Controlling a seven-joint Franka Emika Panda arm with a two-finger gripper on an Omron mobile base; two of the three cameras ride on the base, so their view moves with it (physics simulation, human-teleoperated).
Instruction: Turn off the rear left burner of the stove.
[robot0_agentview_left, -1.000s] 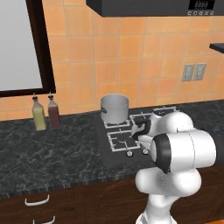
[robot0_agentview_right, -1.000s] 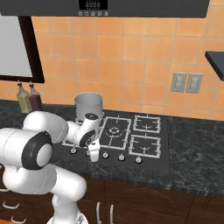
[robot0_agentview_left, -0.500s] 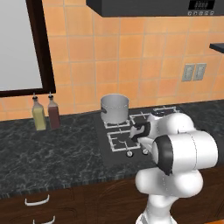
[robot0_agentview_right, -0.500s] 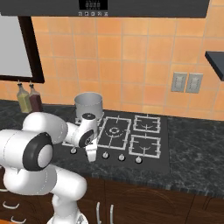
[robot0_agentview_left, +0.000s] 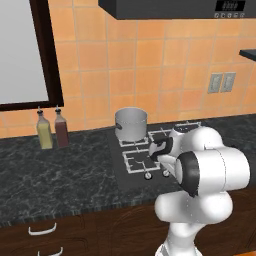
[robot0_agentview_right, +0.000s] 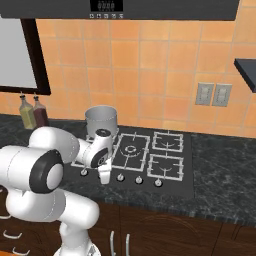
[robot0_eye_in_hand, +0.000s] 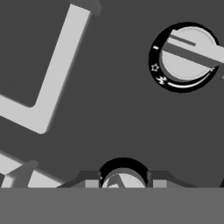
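The stove (robot0_agentview_right: 186, 176) is a black glass cooktop with pale grates and a front row of silver knobs. A steel pot (robot0_agentview_right: 101, 119) stands on the rear left burner (robot0_agentview_right: 90, 136). My gripper (robot0_agentview_right: 104, 178) points down at the knob row, just right of the leftmost knob (robot0_agentview_right: 83, 172). In the hand view a round silver knob (robot0_eye_in_hand: 123, 179) sits between my fingertips (robot0_eye_in_hand: 90, 182), and the gripper is shut on it. A neighbouring knob (robot0_eye_in_hand: 188, 53) with a black dial ring lies at the upper right. From the left base view the hand (robot0_agentview_left: 158, 150) hangs over the stove's (robot0_agentview_left: 118, 161) front.
Two bottles (robot0_agentview_left: 52, 130) stand on the dark speckled counter (robot0_agentview_left: 55, 175) left of the stove. More knobs (robot0_agentview_right: 139, 180) run to the right of my hand. A range hood (robot0_agentview_right: 120, 7) hangs above, and wall outlets (robot0_agentview_right: 214, 94) are at the right.
The hand has shifted only slightly at the knob row, rising a little and settling back. The pot and bottles have not moved.
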